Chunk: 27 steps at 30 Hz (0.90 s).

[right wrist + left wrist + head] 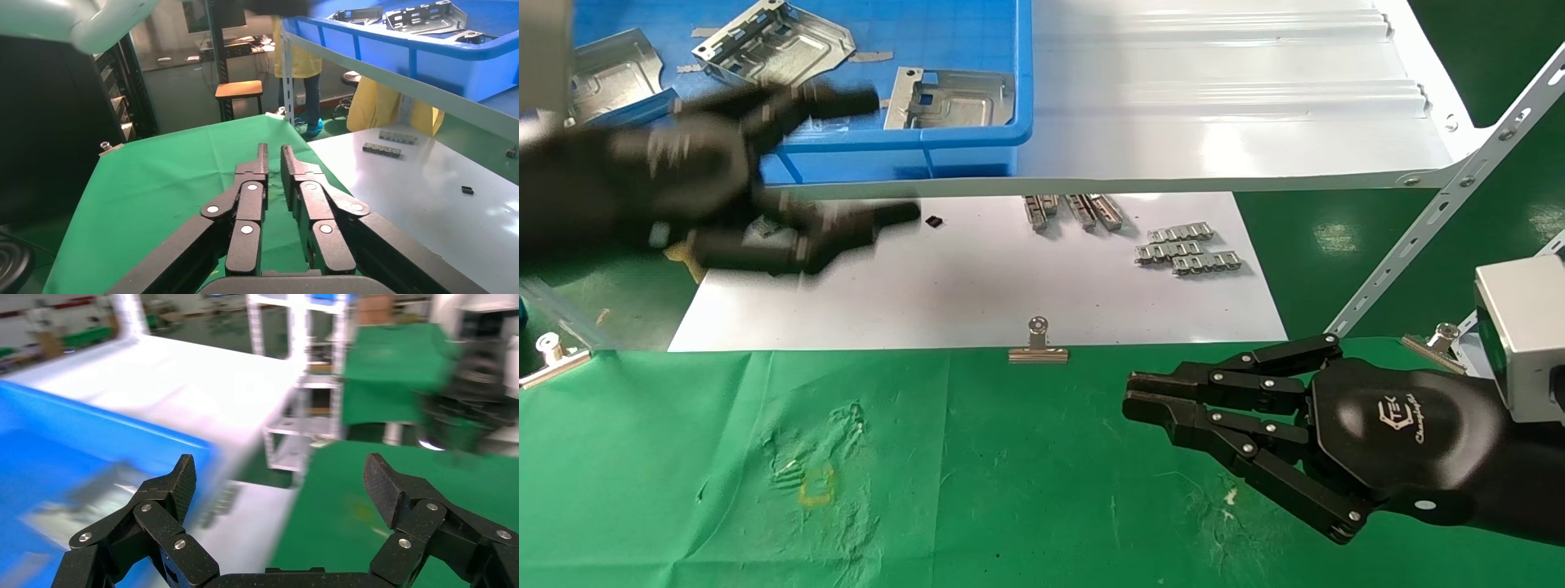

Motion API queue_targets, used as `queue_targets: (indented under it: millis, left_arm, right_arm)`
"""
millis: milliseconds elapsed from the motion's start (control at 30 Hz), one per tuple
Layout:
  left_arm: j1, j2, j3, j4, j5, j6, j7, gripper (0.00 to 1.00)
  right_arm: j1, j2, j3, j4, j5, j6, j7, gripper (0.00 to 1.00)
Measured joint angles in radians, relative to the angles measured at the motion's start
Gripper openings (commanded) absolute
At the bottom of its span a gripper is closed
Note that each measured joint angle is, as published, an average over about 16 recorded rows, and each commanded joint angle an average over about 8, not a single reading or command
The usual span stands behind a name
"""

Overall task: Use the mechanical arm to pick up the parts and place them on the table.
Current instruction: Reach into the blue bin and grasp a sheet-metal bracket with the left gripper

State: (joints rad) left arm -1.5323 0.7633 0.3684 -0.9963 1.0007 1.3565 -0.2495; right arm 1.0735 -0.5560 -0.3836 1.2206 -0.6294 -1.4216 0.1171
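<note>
Three silvery parts lie in the blue bin at the back left: one in the middle, one at the bin's right, one partly hidden behind my left arm. They also show in the right wrist view. My left gripper is open and empty, blurred, in front of the bin's front wall above the white board; its fingers are spread wide. My right gripper is shut and empty, high over the green table at the right.
A glossy white board lies under the shelf with grey link strips on it. A silver binder clip holds the green cloth's back edge. A white ribbed shelf carries the bin. A yellow square mark sits on the cloth.
</note>
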Motion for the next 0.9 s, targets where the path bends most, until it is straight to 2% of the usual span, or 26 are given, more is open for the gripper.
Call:
queue_targets:
  millis: [167,333,367,400,600,633,667,900]
  left_arm:
    - [-0.208,0.103,0.062,0.239,0.147,-0.07,0.02,1.0]
    - [-0.37,0.198,0.116,0.487,0.273,-0.17,0.055,1.0]
    - [-0.396,0.215,0.126,0.532,0.295,-0.194,0.062,0.99]
    - [-0.419,0.231,0.134,0.575,0.315,-0.219,0.068,0.9]
    - [-0.513,0.303,0.176,0.778,0.407,-0.376,0.089,0.15]
    - [-0.523,0.312,0.181,0.803,0.417,-0.399,0.09,0.04]
    - [-0.531,0.32,0.185,0.826,0.427,-0.422,0.09,0.0]
    - [-0.561,0.351,0.205,0.927,0.465,-0.519,0.089,0.0]
  right_arm:
    - [0.0,0.0,0.0,0.0,0.0,0.0,0.0,0.0]
    - [0.0,0.0,0.0,0.0,0.0,0.0,0.0,0.0]
    - [0.0,0.0,0.0,0.0,0.0,0.0,0.0,0.04]
    - [0.0,0.0,0.0,0.0,0.0,0.0,0.0,0.17]
    - [0.0,0.0,0.0,0.0,0.0,0.0,0.0,0.92]
    - [0.0,0.0,0.0,0.0,0.0,0.0,0.0,1.0]
    - [0.0,0.0,0.0,0.0,0.0,0.0,0.0,1.0]
    - [0.0,0.0,0.0,0.0,0.0,0.0,0.0,1.0]
